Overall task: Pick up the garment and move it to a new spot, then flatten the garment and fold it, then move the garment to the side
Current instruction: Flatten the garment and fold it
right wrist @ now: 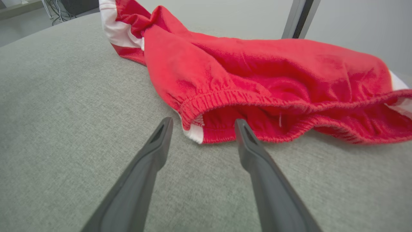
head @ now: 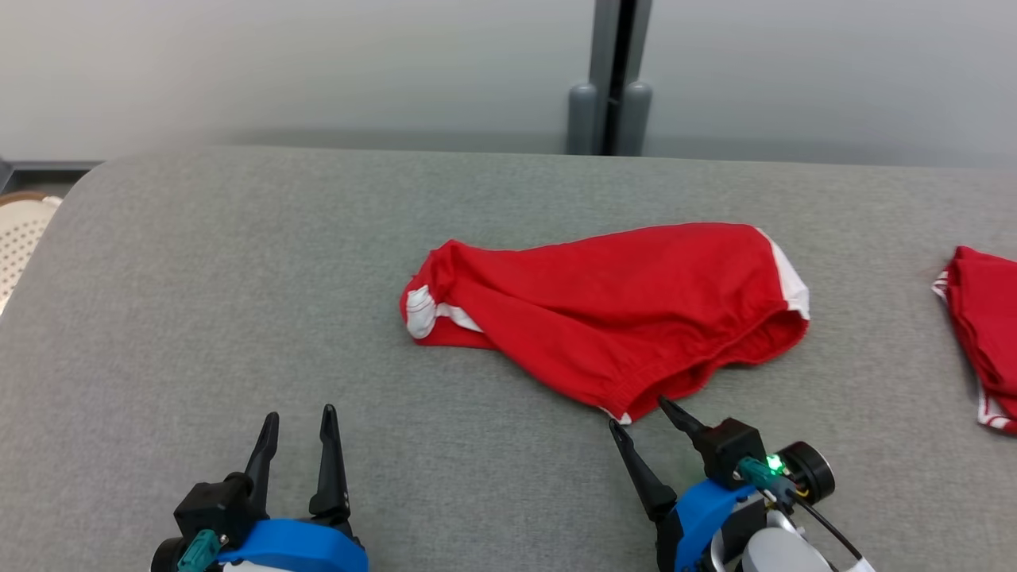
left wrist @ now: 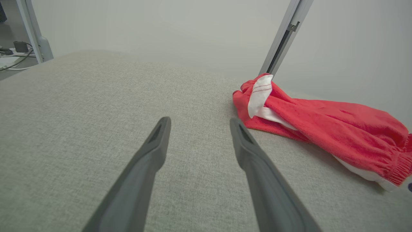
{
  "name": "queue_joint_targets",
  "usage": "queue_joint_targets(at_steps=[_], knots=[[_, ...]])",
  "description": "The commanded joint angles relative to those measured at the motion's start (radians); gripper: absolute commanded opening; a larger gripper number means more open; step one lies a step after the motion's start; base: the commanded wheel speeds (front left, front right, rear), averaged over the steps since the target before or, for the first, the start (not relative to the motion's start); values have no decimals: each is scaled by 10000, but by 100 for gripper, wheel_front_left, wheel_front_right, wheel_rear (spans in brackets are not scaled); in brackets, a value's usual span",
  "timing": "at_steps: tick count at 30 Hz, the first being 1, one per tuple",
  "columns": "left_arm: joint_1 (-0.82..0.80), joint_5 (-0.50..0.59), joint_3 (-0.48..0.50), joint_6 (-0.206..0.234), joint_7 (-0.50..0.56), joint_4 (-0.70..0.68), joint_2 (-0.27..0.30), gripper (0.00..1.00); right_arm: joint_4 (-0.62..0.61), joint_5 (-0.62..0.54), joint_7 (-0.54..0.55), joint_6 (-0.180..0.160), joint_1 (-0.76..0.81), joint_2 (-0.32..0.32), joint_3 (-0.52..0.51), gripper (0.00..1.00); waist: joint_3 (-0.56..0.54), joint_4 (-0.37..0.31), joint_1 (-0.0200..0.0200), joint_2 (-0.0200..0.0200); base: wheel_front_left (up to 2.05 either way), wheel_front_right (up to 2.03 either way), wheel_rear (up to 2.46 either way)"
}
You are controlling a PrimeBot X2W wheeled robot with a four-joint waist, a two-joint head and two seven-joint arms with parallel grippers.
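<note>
Lying on table [head: 238, 278], red garment [head: 620, 310]

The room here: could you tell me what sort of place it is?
Probably an indoor test room for garment folding: a grey cloth-covered table, a red garment on it, pale wall panels with a grey post.

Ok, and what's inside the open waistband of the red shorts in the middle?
Inside the waistband of the red shorts, just red inner fabric and gathered elastic show. Deeper in, the top layer covers it, so anything further inside cannot be seen.
</note>
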Motion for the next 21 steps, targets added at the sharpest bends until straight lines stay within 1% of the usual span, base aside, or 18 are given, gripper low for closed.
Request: queue_joint_targets(at_steps=[1,3,4,5,6,8,11,13,16,21], knots=[[-173,61,-3,-31,-45,25,12,100,316,-80,-17,1,-346,-35,61,100,249,318,-1,0,0,0,0],[-241,75,14,-33,-45,49,-7,100,793,-93,-65,1,-651,-33,114,100,332,513,-1,0,0,0,0],[-273,79,32,-37,-45,58,-15,100,999,-64,-70,1,-778,-35,158,82,359,590,-1,0,0,0,0],[-289,92,59,-42,-46,63,-21,100,1161,-42,-94,1,-891,-35,203,55,380,652,-1,0,0,0,0],[-297,84,84,-52,-46,65,-23,100,1313,-19,-134,1,-1000,-35,220,40,398,701,-1,0,0,0,0],[-298,107,129,-50,-45,80,-26,100,1549,50,-181,1,-1192,-35,314,0,416,767,-1,0,0,0,0],[-294,158,181,-49,-45,105,-46,100,1561,382,-315,1,-1396,-35,399,0,413,789,-1,0,0,0,0],[-250,163,239,-28,-45,104,-54,100,1305,684,-381,1,-1488,-33,551,0,374,717,-1,0,0,0,0],[-203,200,314,-21,-45,48,-62,100,730,840,-414,1,-1557,-29,986,0,289,499,-1,0,0,0,0],[-108,264,351,-78,-45,66,-110,100,-666,1592,-419,1,-1301,-35,1861,0,12,73,-1,0,0,0,0]])
